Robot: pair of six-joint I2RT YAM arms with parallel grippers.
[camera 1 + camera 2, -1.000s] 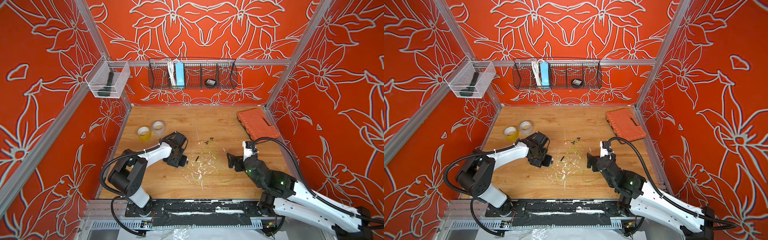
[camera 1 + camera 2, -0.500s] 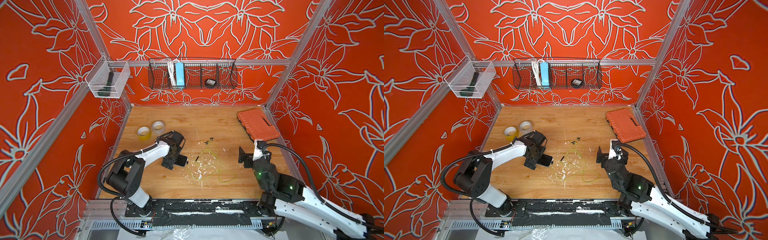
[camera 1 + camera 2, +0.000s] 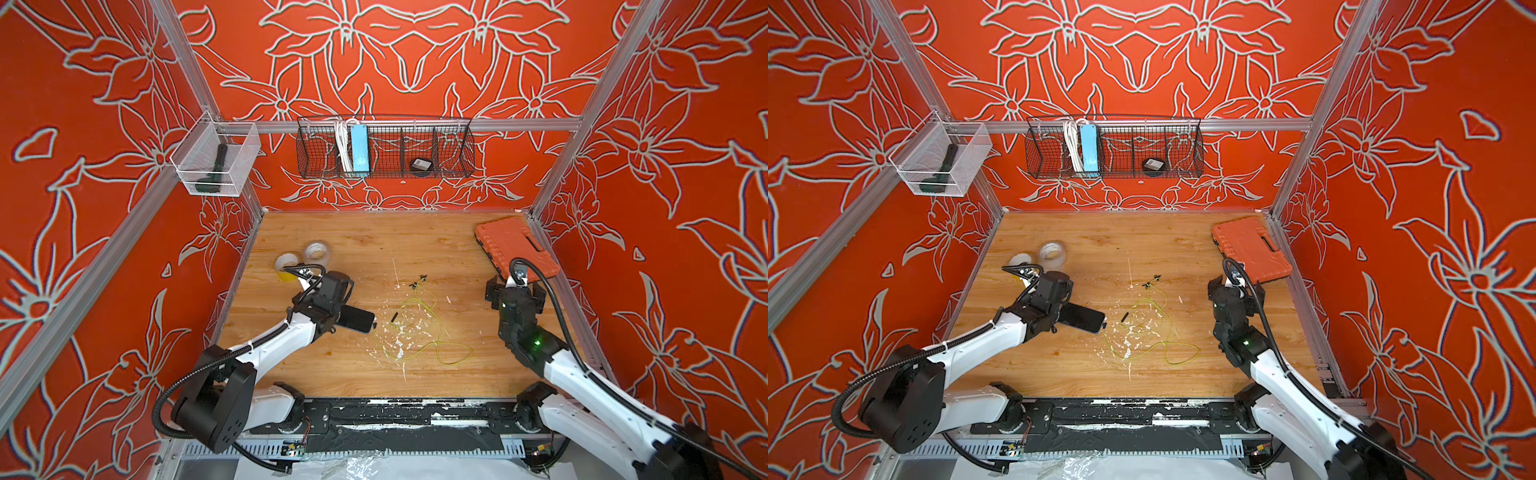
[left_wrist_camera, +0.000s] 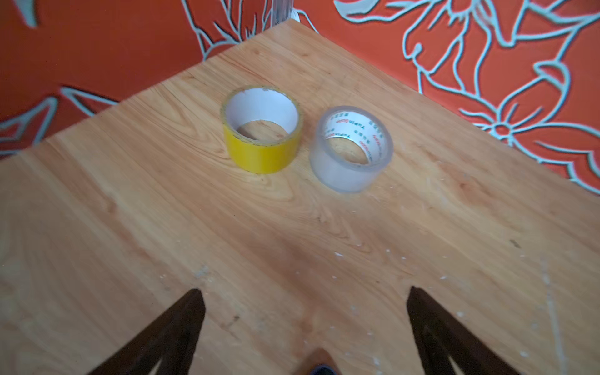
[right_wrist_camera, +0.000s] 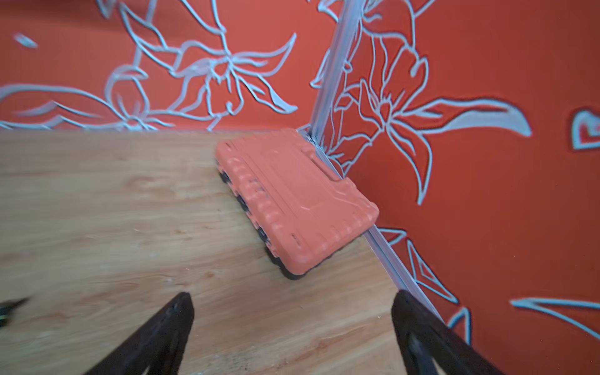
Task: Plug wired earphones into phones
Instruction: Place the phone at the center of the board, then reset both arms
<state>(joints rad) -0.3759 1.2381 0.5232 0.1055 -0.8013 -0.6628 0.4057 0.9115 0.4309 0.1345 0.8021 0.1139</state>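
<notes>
Left wrist view shows the left gripper (image 4: pixel 305 290) with its jaws spread wide and nothing between them, aimed at a yellow tape roll (image 4: pixel 262 130) and a clear tape roll (image 4: pixel 351 147). Right wrist view shows the right gripper (image 5: pixel 292 293), its jaws equally wide and empty, facing the orange case (image 5: pixel 292 201) in a corner. In both top views we find the phone (image 3: pixel 358 319) flat on the worktop (image 3: pixel 353 374), just beside the left wrist. Its free end points toward the earphones (image 3: pixel 415 328), whose loose loops lie between the arms. One cable strand reaches the phone's end; we cannot tell whether the plug is seated. We judge both arms to be clear of the cable so that it lies undisturbed.
</notes>
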